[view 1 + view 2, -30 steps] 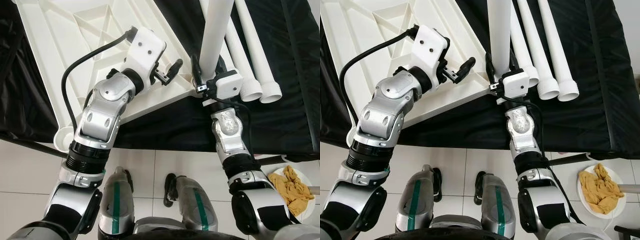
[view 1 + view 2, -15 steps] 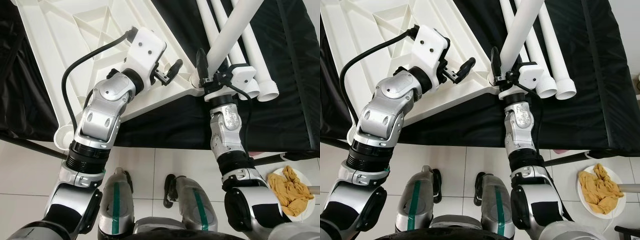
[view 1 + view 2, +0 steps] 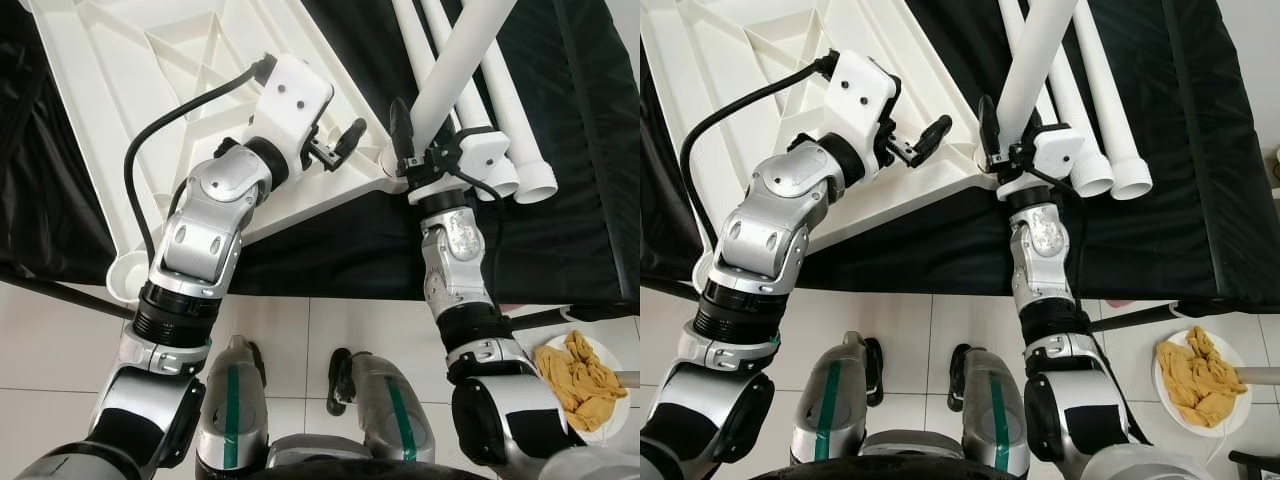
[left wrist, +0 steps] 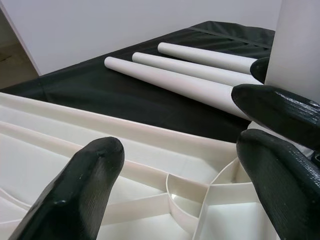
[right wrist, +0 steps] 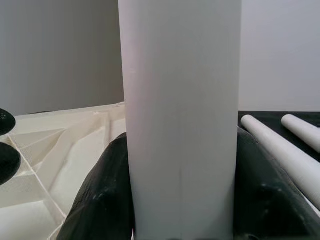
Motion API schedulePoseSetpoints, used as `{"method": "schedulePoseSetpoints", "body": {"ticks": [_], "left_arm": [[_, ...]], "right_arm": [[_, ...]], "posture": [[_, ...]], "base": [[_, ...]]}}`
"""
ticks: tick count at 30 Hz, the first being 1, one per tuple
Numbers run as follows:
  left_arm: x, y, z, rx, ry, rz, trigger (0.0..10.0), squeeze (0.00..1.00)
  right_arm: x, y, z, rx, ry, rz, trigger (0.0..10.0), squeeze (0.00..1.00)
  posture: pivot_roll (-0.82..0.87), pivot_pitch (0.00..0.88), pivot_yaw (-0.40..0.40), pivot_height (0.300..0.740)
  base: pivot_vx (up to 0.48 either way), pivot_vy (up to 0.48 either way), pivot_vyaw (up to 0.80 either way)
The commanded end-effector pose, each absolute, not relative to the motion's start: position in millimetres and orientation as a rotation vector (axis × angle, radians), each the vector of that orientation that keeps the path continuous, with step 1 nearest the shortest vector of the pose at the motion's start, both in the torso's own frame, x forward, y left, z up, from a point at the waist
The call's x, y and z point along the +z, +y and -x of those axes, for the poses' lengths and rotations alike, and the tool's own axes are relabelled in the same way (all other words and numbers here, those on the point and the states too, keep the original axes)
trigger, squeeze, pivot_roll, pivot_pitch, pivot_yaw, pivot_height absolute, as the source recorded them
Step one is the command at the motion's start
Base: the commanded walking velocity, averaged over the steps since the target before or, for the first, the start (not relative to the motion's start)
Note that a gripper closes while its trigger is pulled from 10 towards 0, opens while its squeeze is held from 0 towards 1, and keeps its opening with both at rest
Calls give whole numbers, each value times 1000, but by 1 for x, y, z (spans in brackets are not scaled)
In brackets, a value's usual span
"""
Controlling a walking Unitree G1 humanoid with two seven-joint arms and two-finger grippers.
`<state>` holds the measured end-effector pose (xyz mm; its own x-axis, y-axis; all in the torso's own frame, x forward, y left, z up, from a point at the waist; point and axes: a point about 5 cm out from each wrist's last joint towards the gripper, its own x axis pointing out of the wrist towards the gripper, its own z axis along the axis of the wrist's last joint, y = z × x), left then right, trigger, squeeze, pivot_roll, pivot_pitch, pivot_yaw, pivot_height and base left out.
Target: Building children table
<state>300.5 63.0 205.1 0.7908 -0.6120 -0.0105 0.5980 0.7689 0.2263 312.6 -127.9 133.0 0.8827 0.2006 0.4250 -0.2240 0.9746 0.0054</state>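
White plastic makes up most of the scene: a tabletop (image 3: 150, 90) is lying upside down, ribbed underside showing, on a black cloth (image 3: 590, 200) that is covering a raised surface. 3 loose legs (image 3: 1110, 110) are lying side by side on the cloth just beside the tabletop's near corner, open ends facing the robot. On the tiled floor (image 3: 330, 320) at the lower right, a white plate (image 3: 1168, 388) is holding a crumpled yellow rag (image 3: 1195, 380), well apart from the work. The robot's own legs are showing at the bottom of the head views.

A 4th leg (image 3: 465, 50) is standing tilted, leaning away to the right, with its lower end at the round socket (image 4: 200, 200) in the tabletop's near corner; whether it is seated in the socket cannot be told. It is crossing over the 3 loose legs as seen from the head camera.

The right gripper (image 3: 412, 150) is reaching up from below with its forearm nearly vertical, and its 2 black fingers (image 5: 105, 200) are clamping the tilted leg near its base, 1 on each side.

The left gripper (image 3: 340, 145) is hovering over the tabletop just left of that corner, elbow bent and wrist angled toward the socket, a black cable looping off the wrist. Its fingers (image 4: 85, 190) are spread apart, holding nothing, with the tabletop's ribs lying between them in the wrist view.
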Motion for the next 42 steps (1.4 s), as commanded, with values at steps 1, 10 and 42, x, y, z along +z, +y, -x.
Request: {"method": "schedulePoseSetpoints", "body": {"ticks": [1, 10, 42], "left_arm": [[210, 61, -300, -637, -87, -232, 10000, 0], [210, 60, -300, -649, -90, -236, 10000, 0], [266, 53, -316, -1054, -220, -32, 10000, 0]], "right_arm": [[102, -126, -305, 217, -287, -44, 10000, 0], [153, -115, -324, 256, -425, -124, 10000, 0], [199, -164, -349, 648, -208, -49, 10000, 0]], "posture": [[120, 103, -21, 740], [119, 95, -16, 740], [108, 0, -59, 740]], "base": [[0, 0, 0], [0, 0, 0], [0, 0, 0]]}}
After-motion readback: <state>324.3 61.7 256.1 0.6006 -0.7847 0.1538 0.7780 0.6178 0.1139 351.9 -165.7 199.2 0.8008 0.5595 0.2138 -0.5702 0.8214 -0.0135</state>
